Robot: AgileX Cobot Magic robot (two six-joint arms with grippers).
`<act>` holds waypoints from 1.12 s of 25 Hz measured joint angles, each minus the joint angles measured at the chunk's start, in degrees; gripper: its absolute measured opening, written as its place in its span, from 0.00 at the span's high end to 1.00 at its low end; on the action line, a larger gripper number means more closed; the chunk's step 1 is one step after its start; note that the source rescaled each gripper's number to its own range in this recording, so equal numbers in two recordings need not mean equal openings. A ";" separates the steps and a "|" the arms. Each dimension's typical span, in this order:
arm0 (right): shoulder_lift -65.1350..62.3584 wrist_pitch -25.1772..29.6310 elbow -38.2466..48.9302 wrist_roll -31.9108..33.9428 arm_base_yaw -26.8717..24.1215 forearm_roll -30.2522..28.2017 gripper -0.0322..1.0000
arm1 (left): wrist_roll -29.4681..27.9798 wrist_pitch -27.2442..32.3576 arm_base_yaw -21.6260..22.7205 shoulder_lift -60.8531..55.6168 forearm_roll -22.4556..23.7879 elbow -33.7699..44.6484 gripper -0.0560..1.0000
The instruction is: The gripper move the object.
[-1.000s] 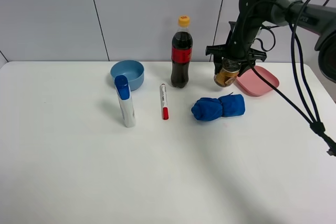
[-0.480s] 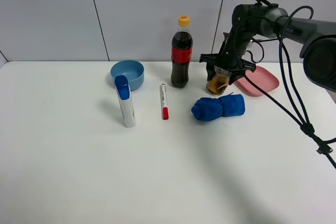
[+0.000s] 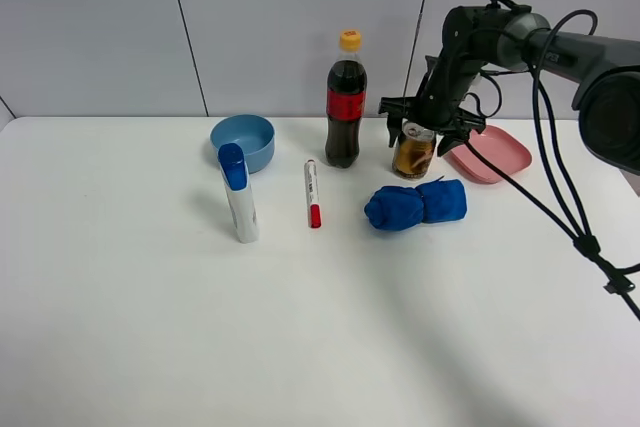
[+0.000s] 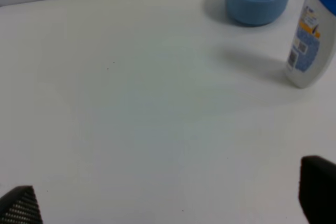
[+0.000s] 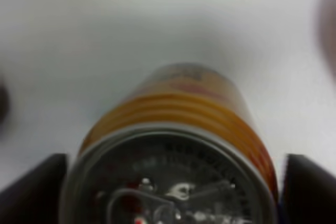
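Observation:
The gold-orange can [image 3: 413, 159] stands upright on the white table [image 3: 300, 327], between the cola bottle and the pink plate. My right gripper [image 3: 421, 129] is right over its top, with the jaws spread on either side of the rim. In the right wrist view the can [image 5: 173, 124] fills the middle with its silver pull-tab top. The dark fingers [image 5: 34, 187] flank it closely and the right gripper [image 5: 170, 184] looks open. My left gripper [image 4: 168, 203] is open and empty over bare table; it is out of the exterior high view.
A dark cola bottle [image 3: 346, 107] stands left of the can. A blue cloth [image 3: 416, 204] lies just in front of it and a pink plate [image 3: 490, 155] to its right. Further left are a marker [image 3: 313, 192], a blue-capped white bottle [image 3: 238, 194] and a blue bowl [image 3: 243, 140].
My right gripper brought the can down and left from above the pink plate's edge and set it on the table. It then rose slightly while the can stayed put.

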 joint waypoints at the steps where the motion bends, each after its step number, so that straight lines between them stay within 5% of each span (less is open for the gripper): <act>1: -0.07 0.00 0.00 0.00 0.00 0.00 0.28 | 0.00 0.00 0.00 0.00 0.00 0.00 0.00; 4: -0.07 0.13 0.00 0.00 0.00 0.00 0.11 | 0.00 0.00 0.00 0.00 0.00 0.00 0.00; 7: -0.73 0.59 0.00 -0.41 0.00 0.00 0.07 | 0.00 0.00 0.00 0.00 0.00 0.00 0.00; 16: -13.12 11.12 0.00 -10.95 0.00 -3.40 0.06 | 0.00 0.00 0.00 0.00 0.05 0.00 0.00; 28: -31.52 11.54 0.80 -16.34 0.35 -6.13 0.06 | 0.00 0.00 0.00 0.00 0.05 0.00 0.00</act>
